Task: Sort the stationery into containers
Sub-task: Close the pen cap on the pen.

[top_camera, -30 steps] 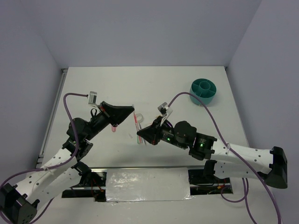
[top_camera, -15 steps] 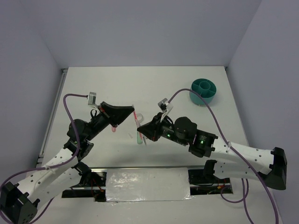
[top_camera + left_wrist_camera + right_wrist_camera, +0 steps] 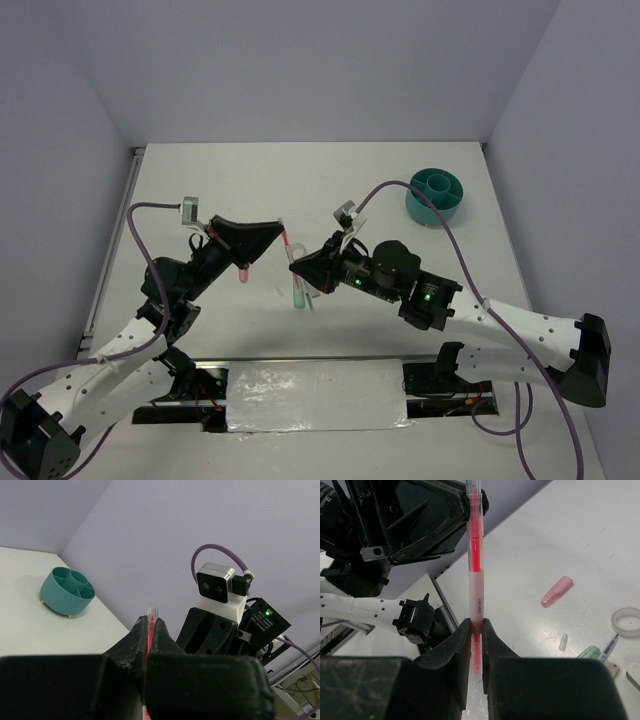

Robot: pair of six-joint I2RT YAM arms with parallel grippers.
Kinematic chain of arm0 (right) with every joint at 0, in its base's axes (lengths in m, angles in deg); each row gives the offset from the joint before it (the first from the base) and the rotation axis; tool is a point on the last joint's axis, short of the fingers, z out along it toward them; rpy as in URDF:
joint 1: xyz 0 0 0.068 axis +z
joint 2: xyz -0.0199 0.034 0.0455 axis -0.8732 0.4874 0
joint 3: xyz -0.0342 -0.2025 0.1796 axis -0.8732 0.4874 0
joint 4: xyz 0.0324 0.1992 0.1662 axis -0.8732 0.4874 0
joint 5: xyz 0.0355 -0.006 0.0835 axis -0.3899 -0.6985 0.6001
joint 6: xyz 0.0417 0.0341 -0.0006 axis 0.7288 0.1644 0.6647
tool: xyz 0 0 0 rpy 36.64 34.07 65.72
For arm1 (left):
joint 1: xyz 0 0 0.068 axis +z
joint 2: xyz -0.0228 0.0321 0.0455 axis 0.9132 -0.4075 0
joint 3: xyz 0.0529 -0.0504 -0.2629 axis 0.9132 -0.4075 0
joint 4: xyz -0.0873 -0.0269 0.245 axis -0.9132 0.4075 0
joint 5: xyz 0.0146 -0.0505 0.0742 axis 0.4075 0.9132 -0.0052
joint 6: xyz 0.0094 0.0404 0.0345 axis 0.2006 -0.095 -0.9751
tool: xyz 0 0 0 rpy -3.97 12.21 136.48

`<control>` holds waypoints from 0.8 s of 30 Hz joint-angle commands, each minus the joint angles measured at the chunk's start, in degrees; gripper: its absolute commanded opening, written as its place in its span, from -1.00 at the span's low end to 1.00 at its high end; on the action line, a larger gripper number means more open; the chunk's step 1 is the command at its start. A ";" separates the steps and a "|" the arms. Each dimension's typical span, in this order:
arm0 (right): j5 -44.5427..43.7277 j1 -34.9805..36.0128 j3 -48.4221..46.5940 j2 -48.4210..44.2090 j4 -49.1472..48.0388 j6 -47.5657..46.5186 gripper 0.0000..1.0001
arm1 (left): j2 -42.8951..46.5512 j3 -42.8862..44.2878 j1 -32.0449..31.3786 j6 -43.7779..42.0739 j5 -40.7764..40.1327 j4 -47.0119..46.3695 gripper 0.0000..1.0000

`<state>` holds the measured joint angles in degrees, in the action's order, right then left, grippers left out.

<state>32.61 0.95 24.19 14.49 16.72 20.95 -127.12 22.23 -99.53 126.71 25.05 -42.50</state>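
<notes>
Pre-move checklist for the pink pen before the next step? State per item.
1. left tool shut on the pink pen: ok.
2. right tool shut on the same pen: ok.
3. Pen lifted off the table: ok.
4. Pen held by one tool only, free to carry: not ok, both grip it.
5. teal organiser upright at the far right, tops open: ok.
6. Organiser compartments free for the pen: cannot tell, insides partly hidden.
</notes>
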 commanded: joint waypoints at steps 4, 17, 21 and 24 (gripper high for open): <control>0.83 -2.71 -6.75 -2.08 -12.69 -3.76 -1.00 | -0.19 0.64 -1.04 -2.17 5.17 3.94 -1.00; 11.12 -6.23 -10.63 0.29 -12.07 -2.89 -1.00 | -0.10 2.83 -2.45 -7.36 5.36 11.39 -1.00; 10.95 -6.14 -8.43 0.12 -11.38 -2.62 -1.00 | 1.39 6.08 -2.45 -9.47 3.42 15.45 -0.57; 9.01 -6.06 -8.43 0.03 -9.18 -2.88 -1.00 | 0.96 8.81 -2.45 -11.14 3.77 16.68 -0.49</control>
<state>44.54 -4.47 19.04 16.08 18.69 18.22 -125.70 29.07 -100.78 119.04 24.02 -33.84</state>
